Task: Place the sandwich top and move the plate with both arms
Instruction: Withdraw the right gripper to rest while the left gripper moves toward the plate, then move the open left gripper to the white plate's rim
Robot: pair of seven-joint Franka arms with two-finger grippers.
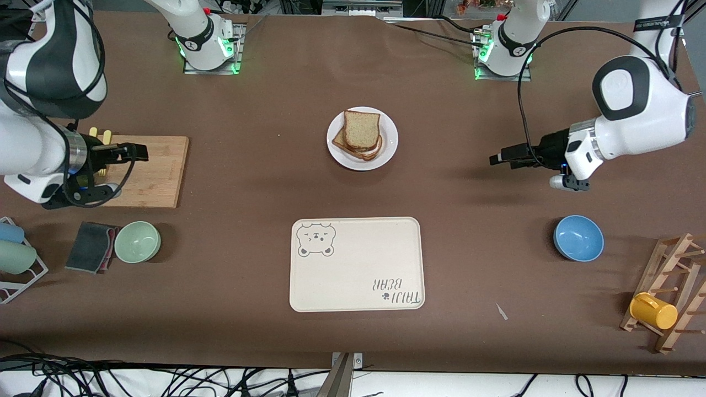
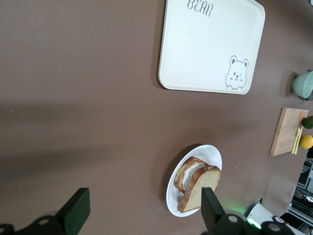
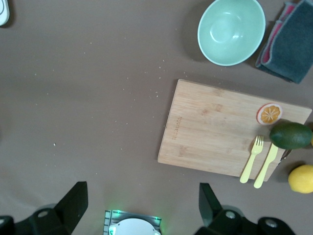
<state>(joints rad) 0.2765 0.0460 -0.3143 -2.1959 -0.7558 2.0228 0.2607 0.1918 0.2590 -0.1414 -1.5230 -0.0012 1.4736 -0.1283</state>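
Observation:
The sandwich top [image 1: 362,130], a light speckled bread slice, lies on the stacked sandwich on the white plate [image 1: 389,138] in the middle of the table; both also show in the left wrist view, the slice [image 2: 202,188] leaning on the stack on the plate [image 2: 172,198]. My left gripper [image 1: 499,158] is open and empty, up over bare table toward the left arm's end, apart from the plate. My right gripper [image 1: 140,153] is open and empty over the wooden cutting board [image 1: 151,171], which the right wrist view [image 3: 215,129] shows too.
A beige bear tray [image 1: 357,263] lies nearer the front camera than the plate. A blue bowl [image 1: 578,237] and a mug rack with a yellow mug [image 1: 653,310] sit toward the left arm's end. A green bowl [image 1: 137,241], dark cloth [image 1: 91,246], fork, knife, lemon and avocado [image 3: 290,135] sit toward the right arm's end.

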